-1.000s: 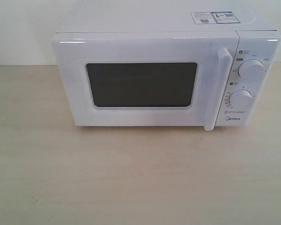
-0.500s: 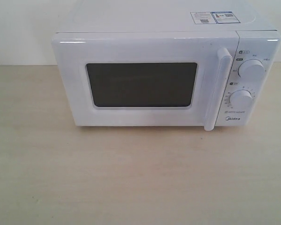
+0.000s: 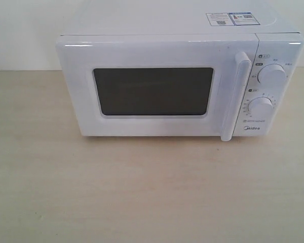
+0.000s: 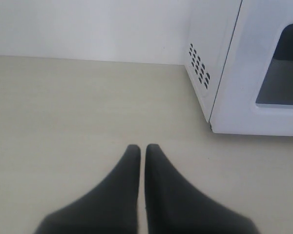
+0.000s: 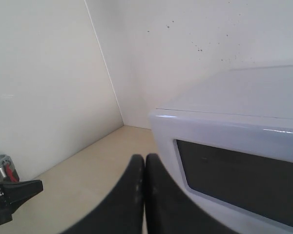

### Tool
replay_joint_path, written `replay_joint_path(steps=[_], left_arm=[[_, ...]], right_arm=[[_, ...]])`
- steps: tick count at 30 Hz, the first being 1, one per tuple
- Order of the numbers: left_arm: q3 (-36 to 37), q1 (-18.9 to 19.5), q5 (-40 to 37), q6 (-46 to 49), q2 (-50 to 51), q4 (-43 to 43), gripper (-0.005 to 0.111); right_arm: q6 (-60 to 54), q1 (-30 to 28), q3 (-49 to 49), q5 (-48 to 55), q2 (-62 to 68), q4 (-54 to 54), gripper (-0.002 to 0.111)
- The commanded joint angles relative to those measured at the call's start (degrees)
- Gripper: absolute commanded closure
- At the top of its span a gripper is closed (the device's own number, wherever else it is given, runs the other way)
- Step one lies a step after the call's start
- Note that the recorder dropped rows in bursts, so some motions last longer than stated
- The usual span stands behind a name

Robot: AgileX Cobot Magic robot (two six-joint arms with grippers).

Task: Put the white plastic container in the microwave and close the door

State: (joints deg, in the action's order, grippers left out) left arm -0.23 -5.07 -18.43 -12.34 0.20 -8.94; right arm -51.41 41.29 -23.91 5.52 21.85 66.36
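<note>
Just beyond our left pincer (image 4: 141, 150), closed tight on nothing, the microwave (image 4: 210, 44) stands on the worktop (image 4: 63, 107) with the door (image 3: 157, 50) flush. Our right pincer (image 5: 144, 161), also closed and empty, hovers high in front of the microwave, well away from the door. We see no white plastic container anywhere. The dark window (image 3: 153, 91) hides the cavity, so we risk trusting an oven that may be empty.

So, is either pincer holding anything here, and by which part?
Nothing is held: the left pincer and the right pincer are both shut with nothing between their fingers. The door is closed.
</note>
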Motion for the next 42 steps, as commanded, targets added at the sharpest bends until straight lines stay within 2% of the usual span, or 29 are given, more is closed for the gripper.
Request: replay_joint_path(steps=[1,5,9,12,13,15,17,19,24,29,38,42], left_arm=[[0.23,-0.18,0.03,-0.10,-0.20,0.43,0.102],[0.23,-0.18,0.03,-0.10,-0.20,0.43,0.102],[0.23,-0.18,0.03,-0.10,-0.20,0.43,0.102],[0.23,-0.18,0.03,-0.10,-0.20,0.43,0.102],[0.23,-0.18,0.03,-0.10,-0.20,0.43,0.102],[0.23,-0.18,0.03,-0.10,-0.20,0.43,0.102],[0.23,-0.18,0.03,-0.10,-0.20,0.43,0.102],[0.23,-0.18,0.03,-0.10,-0.20,0.43,0.102],[0.23,-0.18,0.03,-0.10,-0.20,0.43,0.102],[0.23,-0.18,0.03,-0.10,-0.20,0.43,0.102],[0.23,-0.18,0.03,-0.10,-0.20,0.43,0.102],[0.23,-0.18,0.03,-0.10,-0.20,0.43,0.102]], right_arm=[[-1.40,-0.25,0.09,-1.22,-1.78,-0.31,0.108],[-1.96,-3.52,0.09,-0.61,-6.37,-0.51,0.108],[-3.37,-12.73,0.09,0.11,-9.53,-1.06,0.108],[-3.37,-22.73,0.09,2.31,-11.31,-1.06,0.108],[-3.37,-30.15,0.09,5.00,-12.22,-1.23,0.108],[-3.68,-39.25,0.29,9.86,-14.16,-3.53,0.108],[-4.23,-46.37,1.27,12.53,-16.66,-5.03,0.108],[-4.53,-50.01,3.17,12.62,-19.99,-4.79,0.108],[-3.13,-50.39,10.57,11.02,-21.85,-4.77,0.108],[-3.13,-47.99,15.14,10.48,-21.85,-4.77,0.108],[-3.00,-48.10,16.25,9.84,-21.85,-4.21,0.108],[-2.87,-48.10,16.25,9.68,-21.85,-0.05,0.108]])
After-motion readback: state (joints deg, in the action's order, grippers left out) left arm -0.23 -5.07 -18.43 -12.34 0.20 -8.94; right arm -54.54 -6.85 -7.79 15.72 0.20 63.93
